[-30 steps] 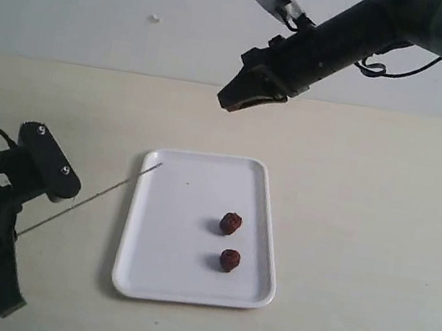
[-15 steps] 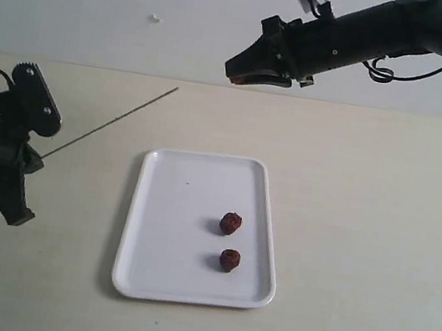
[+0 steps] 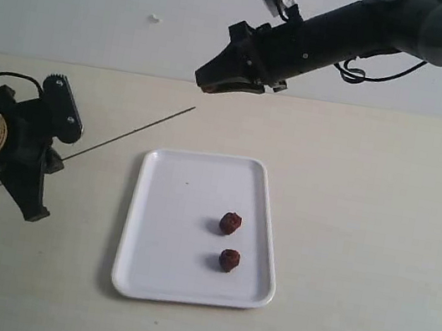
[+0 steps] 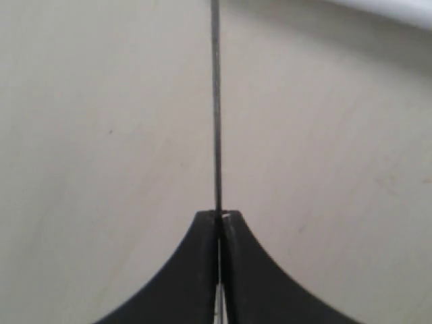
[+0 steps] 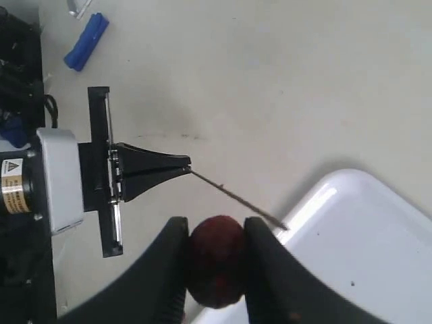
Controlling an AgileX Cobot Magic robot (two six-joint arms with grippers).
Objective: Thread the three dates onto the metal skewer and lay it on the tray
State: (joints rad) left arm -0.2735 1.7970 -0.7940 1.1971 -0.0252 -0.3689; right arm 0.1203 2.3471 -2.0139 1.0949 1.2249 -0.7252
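Note:
My left gripper (image 3: 57, 157) (image 4: 219, 214) is shut on the thin metal skewer (image 3: 133, 130) (image 4: 215, 101), holding it above the table left of the tray with its tip slanting up towards the back. My right gripper (image 3: 204, 84) (image 5: 216, 224) hovers just beyond that tip, shut on one dark red date (image 5: 216, 260). In the right wrist view the skewer (image 5: 236, 196) tip lies close beside this date, apart from it. The other two dates (image 3: 231, 223) (image 3: 229, 260) lie on the white tray (image 3: 167, 233) (image 5: 378, 236), right of its middle.
The tray sits mid-table on a pale tabletop, with a light wall behind. A small blue object (image 5: 86, 40) lies on the table beyond the left arm. The tray's corner (image 4: 398, 10) shows in the left wrist view.
The left gripper carried the skewer towards the back, away from over the tray, then shifted right. The right gripper swung left with its date, ending close to the skewer's tip.

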